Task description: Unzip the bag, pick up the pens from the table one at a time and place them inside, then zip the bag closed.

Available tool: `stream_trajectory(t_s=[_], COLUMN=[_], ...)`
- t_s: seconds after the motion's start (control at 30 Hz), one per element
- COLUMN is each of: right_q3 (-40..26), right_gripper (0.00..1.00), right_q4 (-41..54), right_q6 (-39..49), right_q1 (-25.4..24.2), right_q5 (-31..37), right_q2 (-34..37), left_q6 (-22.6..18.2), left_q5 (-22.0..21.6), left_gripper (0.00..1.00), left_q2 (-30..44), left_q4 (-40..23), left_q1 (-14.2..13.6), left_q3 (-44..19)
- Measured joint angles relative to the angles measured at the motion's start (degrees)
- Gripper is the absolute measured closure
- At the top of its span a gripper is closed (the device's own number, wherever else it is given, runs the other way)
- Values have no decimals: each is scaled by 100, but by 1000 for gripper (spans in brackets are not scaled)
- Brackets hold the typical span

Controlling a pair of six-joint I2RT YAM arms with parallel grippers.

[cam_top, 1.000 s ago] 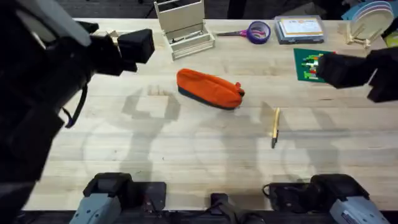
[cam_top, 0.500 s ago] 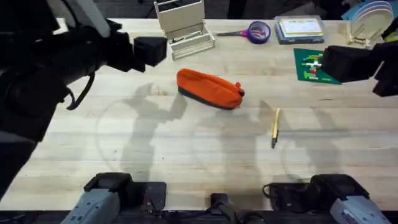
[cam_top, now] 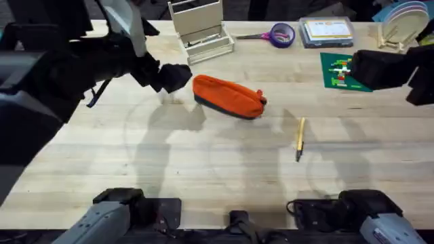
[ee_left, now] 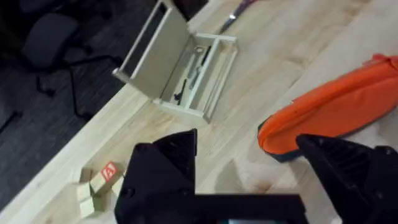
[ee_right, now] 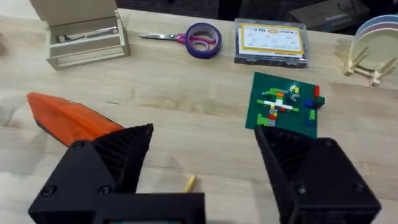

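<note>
Left gripper [cam_top: 178, 76] moved down and right to just beside the orange bag's [cam_top: 228, 96] left end, jaws spread apart, right gripper [ee_right: 202, 165] unmoved and spread wide above the surface [cam_top: 203, 169], bag zipped shut mid-surface, one pen [cam_top: 300, 137] to its right

Non-task items, referenced to green baseplate [cam_top: 342, 71] with small coloured bricks on it, far right.
- Clear plastic box [cam_top: 327, 31] with printed card: just behind baseplate.
- Tape roll [cam_top: 282, 34], purple; scissors [cam_top: 252, 36] touching it: left of box.
- Beige wooden organizer [cam_top: 200, 28]: farther left.
- Wooden plate rack [cam_top: 400, 27] with plates: behind-right of baseplate.
</note>
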State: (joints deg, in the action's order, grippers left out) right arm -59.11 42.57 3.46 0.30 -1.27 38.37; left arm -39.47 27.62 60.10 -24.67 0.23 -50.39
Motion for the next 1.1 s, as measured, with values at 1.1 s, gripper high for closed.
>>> stream_trajectory(t_s=[1.1], right_q3=[0], right_gripper=[3], right_q4=[9], right_q6=[0], right_q1=[0], right_q5=[-7], right_q2=[0], left_q6=[-2388], left_q5=[1488], left_gripper=[9], left_q2=[2795], left_q4=[-586], left_q1=[0], left_q3=[-1294])
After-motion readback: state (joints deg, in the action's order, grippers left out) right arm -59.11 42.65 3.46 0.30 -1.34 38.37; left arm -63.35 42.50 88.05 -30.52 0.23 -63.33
